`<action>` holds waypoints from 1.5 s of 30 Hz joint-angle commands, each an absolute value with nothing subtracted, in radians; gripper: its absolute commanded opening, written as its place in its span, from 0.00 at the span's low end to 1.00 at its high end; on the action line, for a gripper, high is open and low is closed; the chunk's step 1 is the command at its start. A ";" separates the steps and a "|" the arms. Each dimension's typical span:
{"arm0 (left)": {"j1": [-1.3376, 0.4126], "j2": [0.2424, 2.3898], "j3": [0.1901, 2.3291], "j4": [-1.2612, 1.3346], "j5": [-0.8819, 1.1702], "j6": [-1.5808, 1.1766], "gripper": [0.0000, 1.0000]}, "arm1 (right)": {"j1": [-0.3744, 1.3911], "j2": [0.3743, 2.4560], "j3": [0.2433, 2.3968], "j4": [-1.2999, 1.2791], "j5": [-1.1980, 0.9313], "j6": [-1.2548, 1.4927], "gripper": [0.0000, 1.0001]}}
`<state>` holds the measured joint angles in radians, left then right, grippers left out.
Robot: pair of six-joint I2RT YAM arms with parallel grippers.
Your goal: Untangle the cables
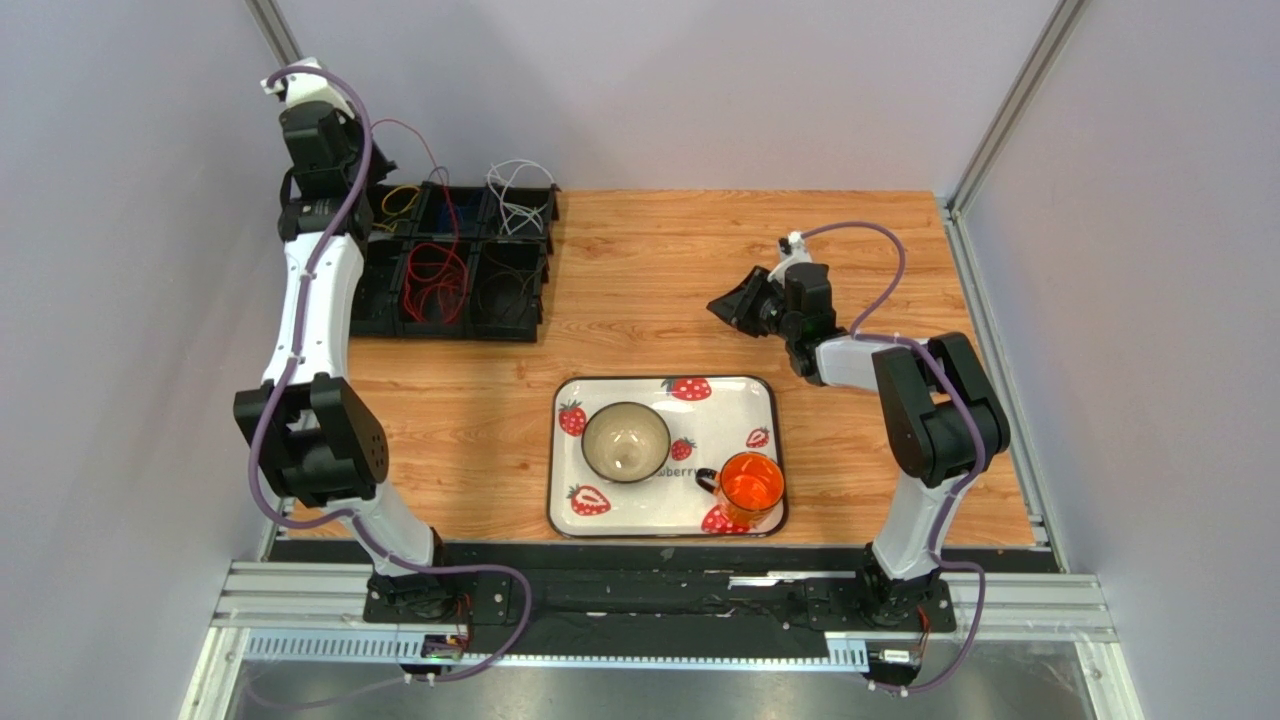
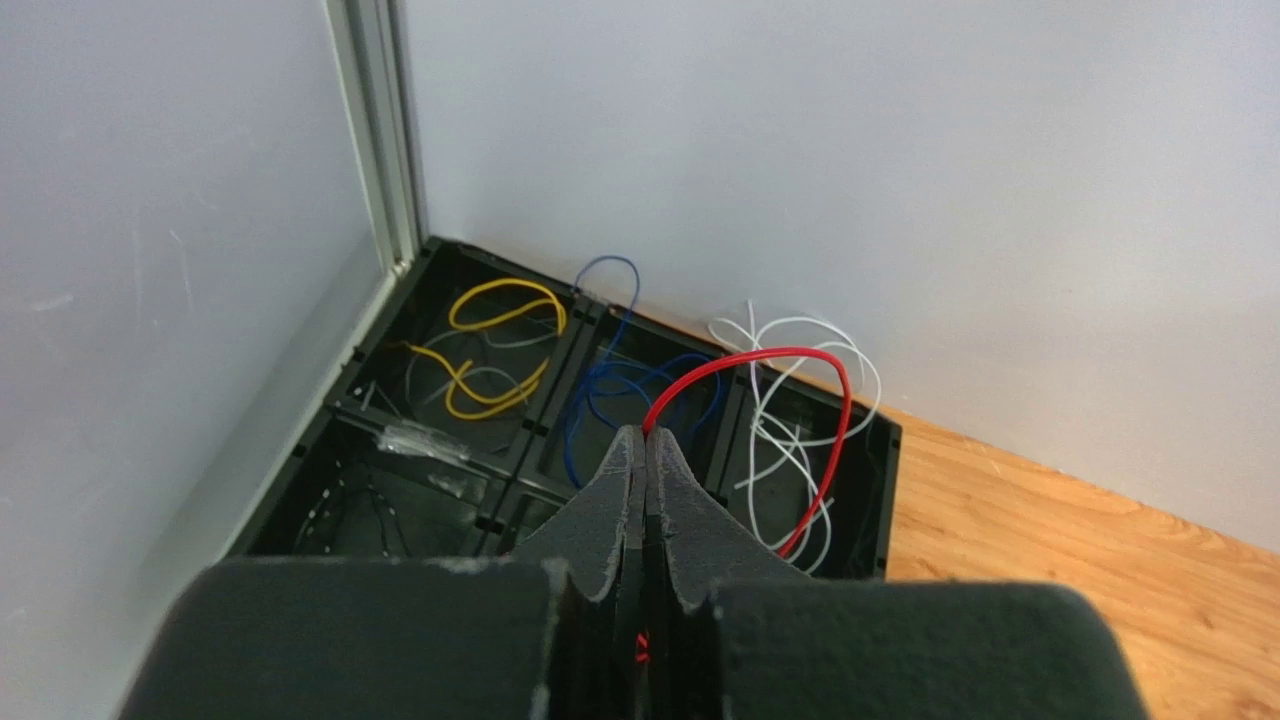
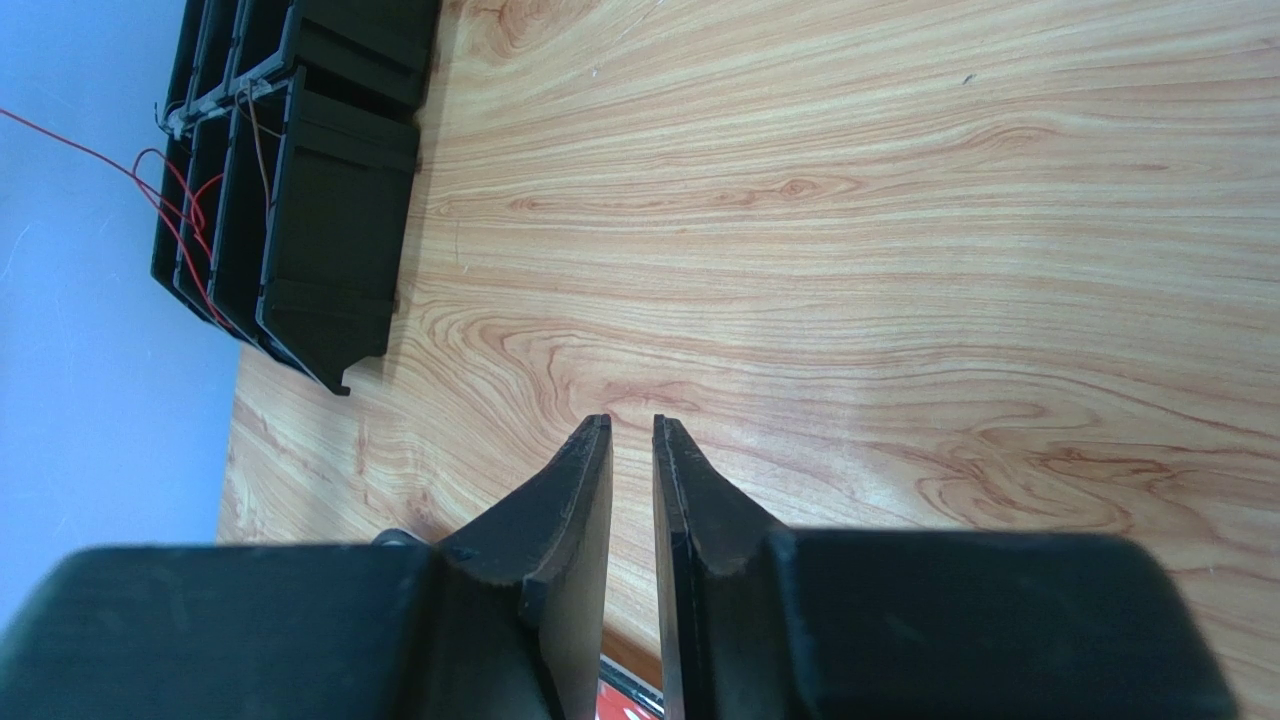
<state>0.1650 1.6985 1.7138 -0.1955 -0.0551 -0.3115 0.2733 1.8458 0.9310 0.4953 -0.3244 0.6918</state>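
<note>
Fingers [image 2: 601, 510] of the left gripper [image 2: 646, 440] are pressed tight together on a thin red looped cable [image 2: 781, 356], which arcs from their tips down into the front middle compartment of the black plastic divided bin [image 2: 887, 450] at centre frame. A yellow cable [image 2: 511, 285], a blue cable [image 2: 609, 264] and a white cable [image 2: 812, 323] sit in that bin, left to right across the frame. The right gripper [image 3: 631, 428] shows a narrow gap between its 2 fingers, gripping nothing, above bare wooden tabletop [image 3: 902, 225]
</note>
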 commanded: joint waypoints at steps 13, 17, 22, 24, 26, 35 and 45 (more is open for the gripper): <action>0.195 1.765 1.740 -0.265 -0.063 -0.308 0.00 | 0.270 1.852 0.966 0.528 -0.336 0.698 0.18; 0.195 1.801 1.729 -0.278 -0.028 -0.310 0.00 | 0.268 1.853 0.968 0.528 -0.337 0.698 0.18; 0.206 1.838 1.717 -0.310 -0.023 -0.318 0.00 | 0.268 1.850 0.965 0.528 -0.336 0.698 0.18; 0.206 1.845 1.715 -0.340 -0.017 -0.314 0.00 | 0.268 1.850 0.966 0.526 -0.337 0.698 0.18; 0.206 1.853 1.710 -0.373 -0.026 -0.324 0.00 | 0.267 1.848 0.966 0.528 -0.337 0.700 0.18; 0.204 1.851 1.626 -0.446 -0.031 -0.363 0.00 | 0.259 1.848 0.954 0.548 -0.350 0.716 0.17; 0.204 1.856 1.552 -0.511 -0.008 -0.356 0.00 | 0.241 1.847 0.936 0.580 -0.365 0.739 0.17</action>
